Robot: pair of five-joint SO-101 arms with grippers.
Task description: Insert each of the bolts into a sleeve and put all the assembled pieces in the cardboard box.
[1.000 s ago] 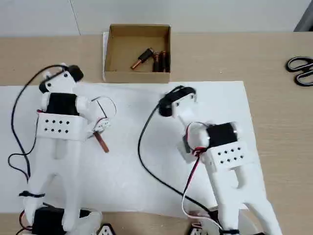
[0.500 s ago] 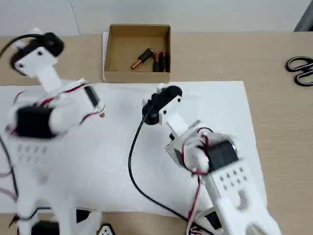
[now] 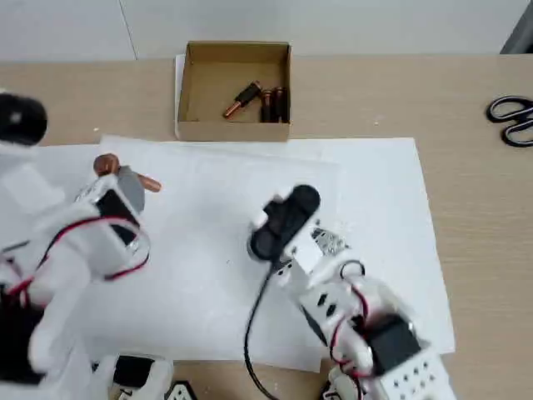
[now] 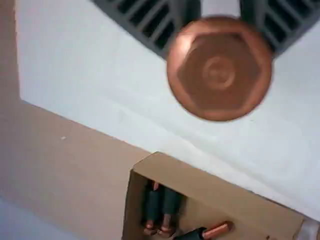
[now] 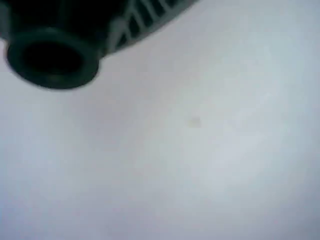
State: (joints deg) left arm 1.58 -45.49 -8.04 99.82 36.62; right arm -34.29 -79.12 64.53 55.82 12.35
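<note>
The cardboard box (image 3: pixel 235 131) stands at the far side of the tabletop (image 3: pixel 475 217), open at the top. Three finished pieces (image 3: pixel 274 105) lie on its floor: one slantwise near the middle, the other two side by side just beside it, toward the right wall. The box's near wall runs right along the far edge of a white paper sheet (image 3: pixel 375 183) that covers most of the near tabletop. Over the left part of that sheet hangs the left tool (image 3: pixel 127 179), clamped on a copper bolt (image 3: pixel 148 182). From the left wrist, the bolt's six-sided head faces the camera, with dark ribbed fingers (image 4: pixel 145 20) on either side of it and the box beyond. The right tool (image 3: pixel 327 242) sits near the middle of the sheet, closed on a black sleeve (image 5: pixel 52 62) whose round open end shows over plain white paper. A broad stretch of sheet lies between the two tools, and another between them and the box. A pair of scissors (image 3: pixel 512 119) rests at the tabletop's right edge, well apart from everything else.
</note>
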